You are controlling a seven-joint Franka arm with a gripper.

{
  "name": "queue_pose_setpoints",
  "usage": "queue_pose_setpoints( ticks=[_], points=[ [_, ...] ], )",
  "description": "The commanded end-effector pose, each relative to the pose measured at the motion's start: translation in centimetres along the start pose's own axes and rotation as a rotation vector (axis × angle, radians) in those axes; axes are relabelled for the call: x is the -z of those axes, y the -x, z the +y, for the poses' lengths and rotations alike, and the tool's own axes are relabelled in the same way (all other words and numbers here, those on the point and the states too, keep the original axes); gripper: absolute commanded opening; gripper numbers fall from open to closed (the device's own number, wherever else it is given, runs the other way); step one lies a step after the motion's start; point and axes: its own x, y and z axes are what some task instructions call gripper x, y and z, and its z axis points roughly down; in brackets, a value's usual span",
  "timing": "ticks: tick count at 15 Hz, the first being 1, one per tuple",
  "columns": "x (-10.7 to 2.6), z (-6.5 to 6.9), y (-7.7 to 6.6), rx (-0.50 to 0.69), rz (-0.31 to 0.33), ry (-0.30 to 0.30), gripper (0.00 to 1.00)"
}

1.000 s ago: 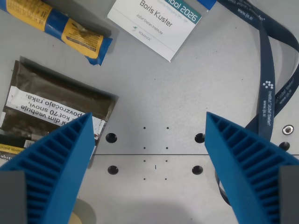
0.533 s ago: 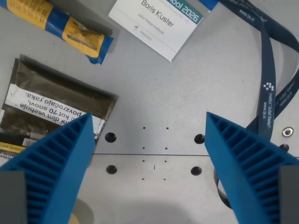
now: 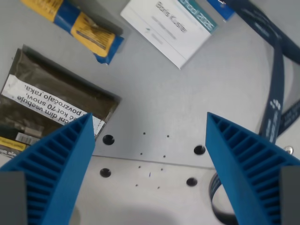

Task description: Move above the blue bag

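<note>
Your hand (image 3: pixel 150 173) is spread wide and empty, its blue ribbed fingers (image 3: pixel 51 173) at 7 and 5 o'clock over bare grey counter (image 3: pixel 154 103). The blue bag (image 3: pixel 77 26), blue-and-yellow, lies at 11 o'clock, cut by the top edge. A dark pouch (image 3: pixel 51 105) sits at 9 o'clock, touching nothing. A name badge (image 3: pixel 176 26) at 12 o'clock. A navy lanyard (image 3: pixel 276 89) down 3 o'clock. Since the earlier frame the whole view has tilted and slid; items themselves unmoved.

One wrist view only, looking straight down at the surface (image 3: pixel 154 93) from close above, framed by the gripper (image 3: pixel 150 173) at the bottom edge. The badge (image 3: pixel 171 28) sits at the top.
</note>
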Motion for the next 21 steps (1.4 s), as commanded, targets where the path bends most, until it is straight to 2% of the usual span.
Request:
queue_pose_setpoints(
  ticks=[1, 13, 21],
  points=[
    [-1.0, -0.7, -0.3, 0.271, 0.052, -0.022, 1.0],
    [-6.5, -4.4, -2.1, 0.671, 0.08, -0.038, 1.0],
    [-10.2, -7.0, -3.9, 0.921, 0.062, -0.042, 1.0]
  ],
)
